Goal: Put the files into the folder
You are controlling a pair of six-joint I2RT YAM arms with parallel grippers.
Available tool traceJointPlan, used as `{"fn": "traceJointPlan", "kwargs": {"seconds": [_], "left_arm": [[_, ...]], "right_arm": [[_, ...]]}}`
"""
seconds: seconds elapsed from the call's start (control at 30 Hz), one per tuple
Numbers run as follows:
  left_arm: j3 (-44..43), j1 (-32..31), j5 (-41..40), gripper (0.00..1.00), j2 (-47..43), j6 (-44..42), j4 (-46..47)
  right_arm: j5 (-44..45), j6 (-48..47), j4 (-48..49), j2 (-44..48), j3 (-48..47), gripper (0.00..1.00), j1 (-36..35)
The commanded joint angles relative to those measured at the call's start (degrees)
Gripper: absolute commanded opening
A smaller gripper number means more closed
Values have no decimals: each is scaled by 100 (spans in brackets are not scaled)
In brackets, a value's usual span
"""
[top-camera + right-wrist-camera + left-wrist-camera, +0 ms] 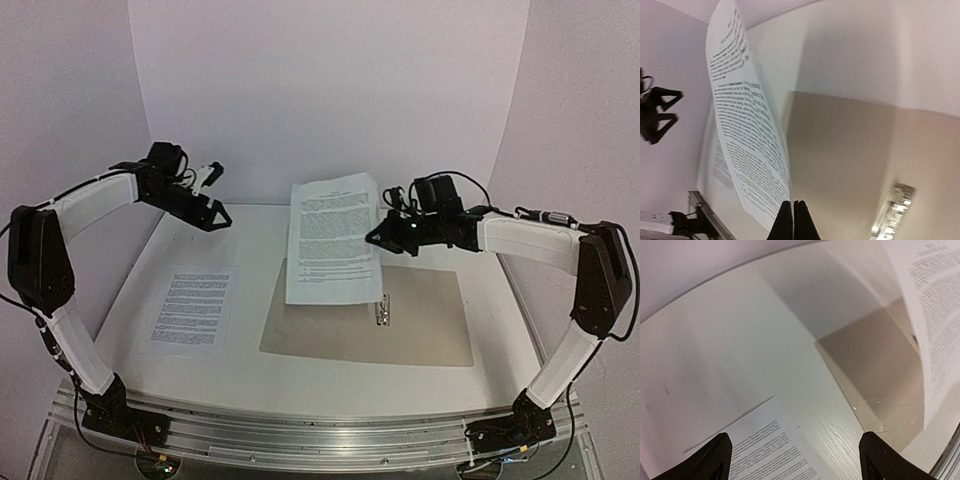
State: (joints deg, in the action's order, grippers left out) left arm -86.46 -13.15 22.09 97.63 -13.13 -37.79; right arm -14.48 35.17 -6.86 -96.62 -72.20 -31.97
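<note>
The beige folder point(400, 320) lies open and flat on the table, its metal clip point(383, 310) at the spine. My right gripper point(381, 237) is shut on the right edge of one printed sheet point(331, 240) and holds it lifted and tilted above the folder's left half. In the right wrist view the sheet point(747, 130) hangs left of the shut gripper point(793, 206), with the folder point(850, 160) beneath. The second sheet point(190, 308) lies flat on the table at the left. My left gripper point(217, 215) is open and empty, raised at the back left; its view shows that sheet point(775, 450) below.
The white table point(250, 250) is ringed by white backdrop walls. A metal rail point(320, 430) with both arm bases runs along the near edge. The folder point(880, 375) and the raised sheet point(935, 315) show at the right of the left wrist view.
</note>
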Motion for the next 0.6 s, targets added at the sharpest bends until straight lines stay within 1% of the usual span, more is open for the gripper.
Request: {"fn": "traceJointPlan", "kwargs": {"seconds": [0.0, 0.13, 0.23, 0.33, 0.4, 0.5, 0.57], "left_arm": [[-15, -1098, 163, 89, 418, -934, -416], [310, -2004, -54, 89, 714, -1929, -317], [777, -2445, -263, 90, 781, -2889, 25], [1314, -2622, -328, 90, 743, -3707, 605], [1643, -2676, -325, 90, 733, -4073, 952], [2050, -2769, -363, 90, 805, -4412, 1275], [2287, -2820, -426, 89, 834, -4408, 1516]], "right_arm": [[166, -1339, -1000, 355, 742, 0, 563], [123, -1854, -1172, 434, 1008, 0, 991], [201, -2172, -1350, 435, 906, 0, 1102], [274, -2265, -1623, 437, 666, 0, 1162], [225, -2289, -1766, 490, 532, 0, 1167], [107, -2420, -1871, 637, 530, 0, 1167], [11, -2551, -1920, 682, 589, 0, 1163]]}}
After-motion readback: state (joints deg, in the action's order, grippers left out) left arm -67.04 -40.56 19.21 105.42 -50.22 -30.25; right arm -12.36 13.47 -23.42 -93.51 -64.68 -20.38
